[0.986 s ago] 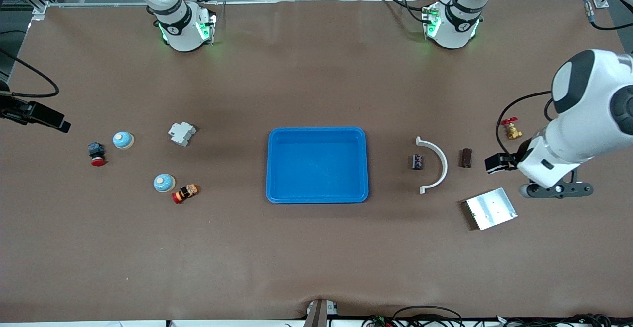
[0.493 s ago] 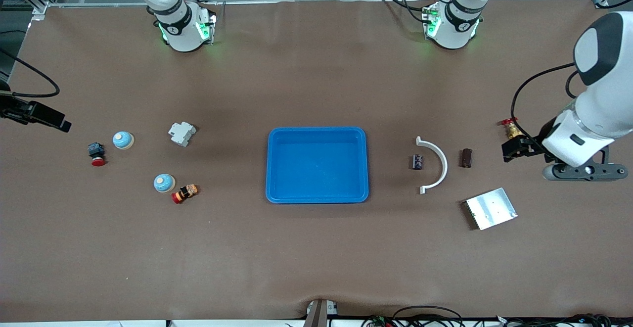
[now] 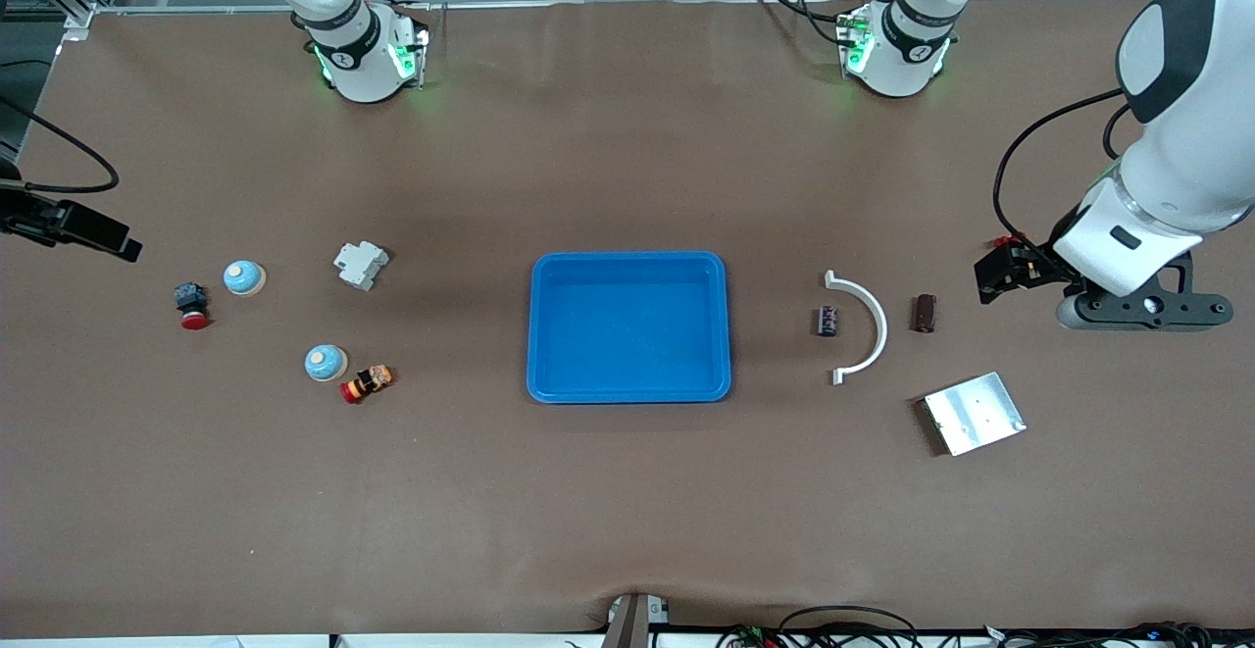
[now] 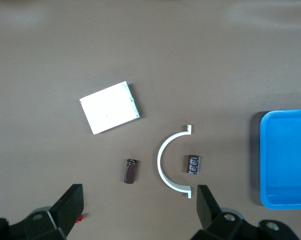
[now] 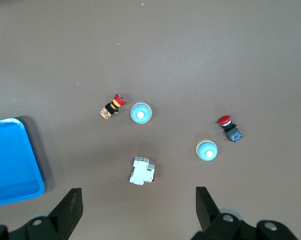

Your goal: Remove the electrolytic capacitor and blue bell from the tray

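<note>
The left gripper (image 3: 1142,311) hangs over the bare table (image 3: 627,511) at the left arm's end, at about three o'clock from the brown capacitor (image 3: 924,313) in the front view. A second ago it was lower in that view, just off the metal plate (image 3: 974,413). It has since swung out toward the table's edge and up toward twelve o'clock. Its wrist now covers the red-handled valve that showed earlier. Its fingers (image 4: 70,205) stand wide apart, holding nothing.

Nothing on the table has shifted. The brown capacitor and a darker capacitor (image 3: 829,320) lie at three o'clock from the blue tray (image 3: 627,261), with a white curved piece (image 3: 868,329) between them.

At the tray's nine o'clock sit two blue bells (image 3: 243,277) (image 3: 325,363), two red push buttons (image 3: 192,307) (image 3: 366,382) and a white switch block (image 3: 361,265).

The right gripper (image 5: 138,192) waits high over the bells, its fingers (image 5: 70,202) spread and empty.
</note>
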`<state>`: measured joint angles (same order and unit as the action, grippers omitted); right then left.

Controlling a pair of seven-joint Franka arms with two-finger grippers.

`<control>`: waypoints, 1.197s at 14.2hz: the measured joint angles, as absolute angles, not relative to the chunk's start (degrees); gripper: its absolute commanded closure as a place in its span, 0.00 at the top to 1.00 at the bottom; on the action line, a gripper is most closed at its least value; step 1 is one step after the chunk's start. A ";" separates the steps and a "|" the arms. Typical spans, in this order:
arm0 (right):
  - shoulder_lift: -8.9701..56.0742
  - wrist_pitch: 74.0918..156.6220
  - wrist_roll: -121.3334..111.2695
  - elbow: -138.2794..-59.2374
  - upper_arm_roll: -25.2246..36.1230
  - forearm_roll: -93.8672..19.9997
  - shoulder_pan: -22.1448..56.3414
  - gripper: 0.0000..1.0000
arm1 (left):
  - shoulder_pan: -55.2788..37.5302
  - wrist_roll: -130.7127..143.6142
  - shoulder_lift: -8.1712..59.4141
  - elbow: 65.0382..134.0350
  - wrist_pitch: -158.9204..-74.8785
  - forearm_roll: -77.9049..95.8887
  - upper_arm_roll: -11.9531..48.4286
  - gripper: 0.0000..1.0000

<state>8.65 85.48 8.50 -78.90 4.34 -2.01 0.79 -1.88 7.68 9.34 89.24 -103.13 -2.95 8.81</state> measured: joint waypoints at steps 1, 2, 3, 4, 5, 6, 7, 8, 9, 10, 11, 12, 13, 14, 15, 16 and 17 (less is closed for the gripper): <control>8.65 85.47 8.50 -78.90 4.34 -2.01 0.79 1.00 | -2.46 7.78 9.34 89.25 -103.12 -2.95 8.80 1.00; 8.65 85.47 8.50 -78.90 4.34 -2.01 0.79 1.00 | -2.94 7.92 9.34 89.28 -103.12 -2.94 8.78 1.00; 8.65 85.47 8.50 -78.90 4.34 -2.01 0.79 1.00 | -3.27 7.93 9.34 89.27 -103.12 -2.94 8.78 1.00; 8.65 85.47 8.50 -78.90 4.34 -2.02 0.79 1.00 | -3.46 7.93 9.34 89.27 -103.12 -2.94 8.78 1.00; 8.65 85.47 8.50 -78.90 4.34 -2.02 0.79 1.00 | -3.49 7.93 9.33 89.24 -103.13 -2.94 8.78 1.00; 8.65 85.47 8.50 -78.90 4.34 -2.02 0.79 1.00 | -3.47 7.93 9.31 89.14 -103.13 -2.94 8.78 1.00; 8.65 85.47 8.50 -78.90 4.34 -2.02 0.79 1.00 | -3.47 7.93 9.29 88.97 -103.14 -2.94 8.78 1.00; 8.65 85.47 8.50 -78.90 4.34 -2.02 0.79 1.00 | -3.49 7.93 9.25 88.85 -103.14 -2.93 8.79 1.00; 8.65 85.47 8.50 -78.90 4.34 -2.02 0.79 1.00 | -3.51 7.93 9.20 88.79 -103.14 -2.85 8.81 1.00; 8.65 85.47 8.50 -78.90 4.34 -2.02 0.79 1.00 | -3.55 7.93 9.18 88.75 -103.14 -2.73 8.86 1.00; 8.65 85.47 8.50 -78.90 4.34 -2.02 0.79 1.00 | -3.59 7.93 9.18 88.75 -103.14 -2.65 9.02 1.00; 8.65 85.47 8.50 -78.89 4.34 -2.02 0.79 1.00 | -3.63 7.93 9.18 88.75 -103.14 -2.61 9.33 1.00; 8.65 85.47 8.50 -78.89 4.34 -2.02 0.79 1.00 | -3.68 7.93 9.18 88.75 -103.14 -2.58 9.74 1.00; 8.65 85.47 8.50 -78.89 4.34 -2.02 0.79 1.00 | -3.72 8.29 9.18 88.74 -103.14 -2.57 10.23 1.00; 8.65 85.47 8.50 -78.89 4.34 -2.03 0.79 1.00 | -3.78 9.31 9.18 88.74 -103.14 -2.56 10.71 1.00; 8.65 85.47 8.50 -78.89 4.34 -2.03 0.79 1.00 | -3.83 10.33 9.18 88.73 -103.14 -2.56 11.19 1.00; 8.65 85.47 8.50 -78.89 4.34 -2.03 0.79 1.00 | -3.88 10.97 9.18 88.73 -103.14 -2.56 11.66 1.00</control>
<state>8.65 85.47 8.50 -78.89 4.34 -2.03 0.79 -3.88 10.97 9.18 88.73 -103.14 -2.56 11.66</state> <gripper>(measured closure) 0.000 0.000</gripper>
